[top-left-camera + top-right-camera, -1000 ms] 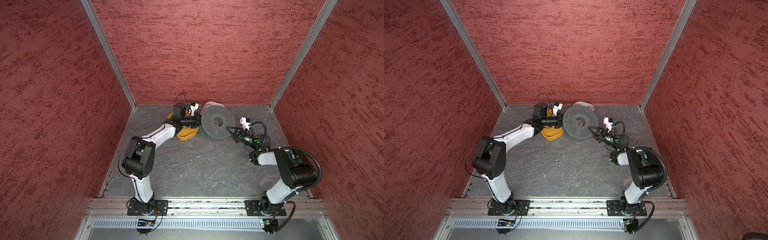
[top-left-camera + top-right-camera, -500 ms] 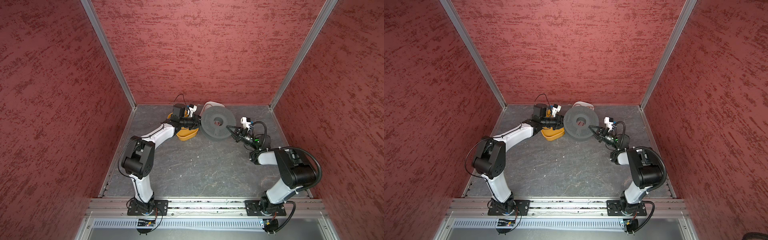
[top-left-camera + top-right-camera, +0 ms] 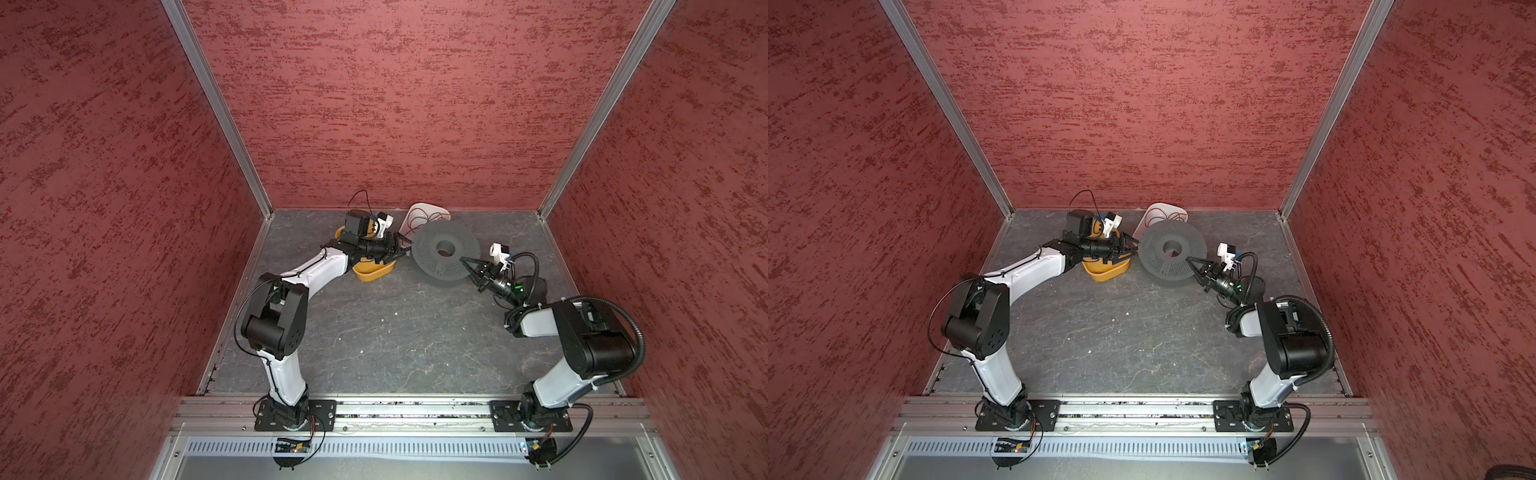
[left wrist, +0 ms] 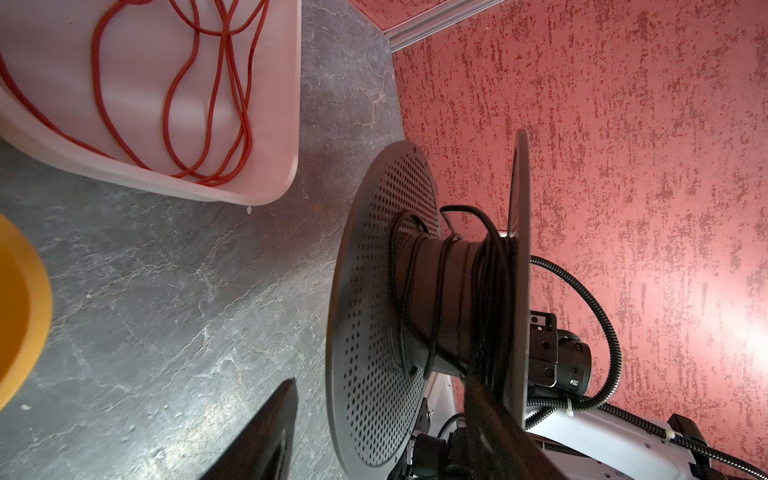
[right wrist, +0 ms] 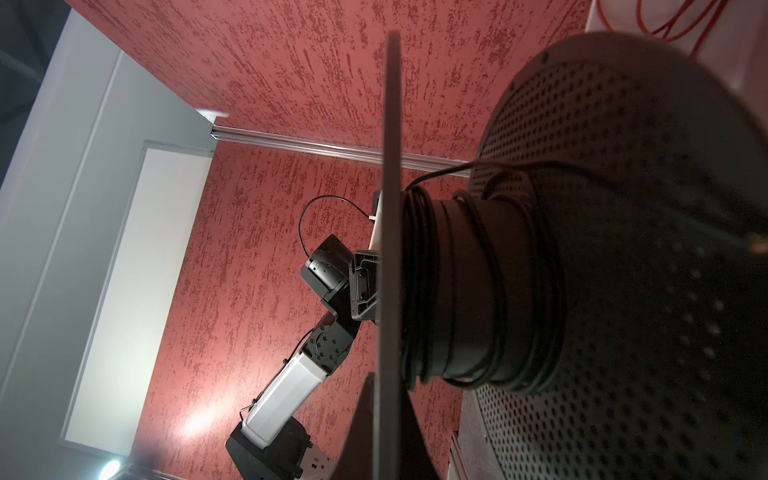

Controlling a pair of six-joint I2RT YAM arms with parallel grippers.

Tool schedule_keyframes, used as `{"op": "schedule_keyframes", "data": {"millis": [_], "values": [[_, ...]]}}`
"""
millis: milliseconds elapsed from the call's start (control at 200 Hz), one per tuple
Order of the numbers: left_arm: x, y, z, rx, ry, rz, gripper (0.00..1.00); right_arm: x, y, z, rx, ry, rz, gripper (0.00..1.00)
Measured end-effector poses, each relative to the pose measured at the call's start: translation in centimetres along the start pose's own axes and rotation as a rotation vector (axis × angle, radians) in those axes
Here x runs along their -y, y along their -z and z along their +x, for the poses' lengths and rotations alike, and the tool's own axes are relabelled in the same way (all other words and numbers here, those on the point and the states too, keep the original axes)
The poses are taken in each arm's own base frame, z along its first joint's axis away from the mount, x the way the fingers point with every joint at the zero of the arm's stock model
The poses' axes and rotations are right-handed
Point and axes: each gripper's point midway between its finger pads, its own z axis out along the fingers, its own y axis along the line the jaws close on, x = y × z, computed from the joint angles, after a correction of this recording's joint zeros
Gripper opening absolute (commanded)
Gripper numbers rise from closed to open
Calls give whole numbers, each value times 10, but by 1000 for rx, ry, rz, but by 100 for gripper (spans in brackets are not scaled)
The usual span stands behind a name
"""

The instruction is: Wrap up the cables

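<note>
A grey perforated spool (image 3: 444, 253) (image 3: 1171, 253) is held up off the floor, toward the back. The thin black cable (image 4: 440, 291) (image 5: 419, 291) is wound loosely round its hub, with a loose loop sticking out. My right gripper (image 3: 464, 261) (image 5: 390, 432) is shut on the rim of the spool's upper flange. My left gripper (image 3: 405, 245) (image 4: 382, 432) is open at the spool's left side. One of its fingers (image 4: 266, 436) is outside the lower flange and clear of it. The other is blurred in front of the windings.
A yellow tray (image 3: 372, 274) (image 3: 1104, 272) lies under my left wrist. A white tray (image 3: 428, 214) (image 4: 270, 124) holding a red cord (image 4: 208, 104) sits behind the spool against the back wall. Red walls close in three sides.
My left gripper has opened at the spool's left rim. The spool has shifted a little toward the right arm, whose gripper stays shut on the flange.
</note>
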Motion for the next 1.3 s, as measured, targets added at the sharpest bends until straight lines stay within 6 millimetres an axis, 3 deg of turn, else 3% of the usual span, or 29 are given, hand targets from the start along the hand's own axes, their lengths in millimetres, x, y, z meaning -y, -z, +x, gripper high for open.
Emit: {"op": "schedule_keyframes", "data": {"millis": [346, 892, 1303], "values": [[-10, 0, 7, -22, 9, -41, 69, 0, 18, -14, 60, -19, 11, 0], [-23, 4, 14, -38, 10, -101, 69, 34, 51, 1, 47, -99, 104, 0], [-22, 2, 18, -48, 8, -104, 68, 70, 58, 8, 20, -136, 179, 0]]}}
